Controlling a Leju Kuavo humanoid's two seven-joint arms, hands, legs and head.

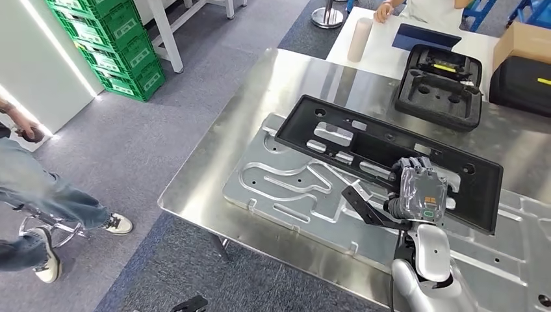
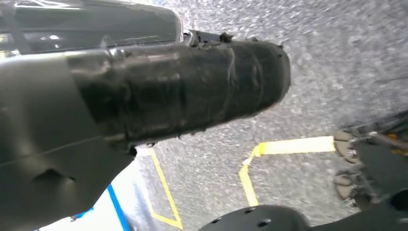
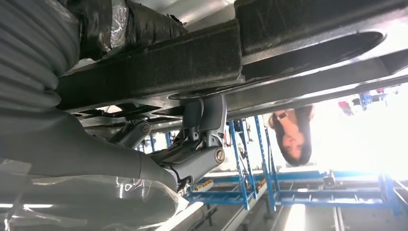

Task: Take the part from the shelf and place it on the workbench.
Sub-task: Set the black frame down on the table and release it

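At the far left of the head view a seated person (image 1: 39, 195) in jeans and sneakers sits on a metal stool, and behind them stand stacked green plastic crates (image 1: 110, 42); no writing on the crates can be made out. The left hand (image 2: 159, 96) appears in its wrist view as a dark, tape-wrapped shape over grey carpet with yellow floor lines (image 2: 269, 159); whether its fingers are apart or closed cannot be told. Further right, the steel tabletop (image 1: 214, 175) carries a machined aluminium fixture plate (image 1: 286, 185) with routed channels. Lying across that plate is the long black plastic part (image 1: 364, 146), a flat frame with holes and openings, its near edge at the right hand (image 1: 419, 188). That hand, wrapped in clear film, grips the part's edge: in the right wrist view the grey thumb (image 3: 192, 159) sits under the black bar (image 3: 192, 62) and dark fingers (image 3: 125, 24) lie over it. A small label with orange and green marks on the back of the hand is too small to read. Beyond, a white table holds a pale cylinder (image 1: 359, 39), a dark blue sheet (image 1: 425, 37), an open black foam case (image 1: 442, 84) with a yellow strip inside, and a cardboard box (image 1: 523, 42).
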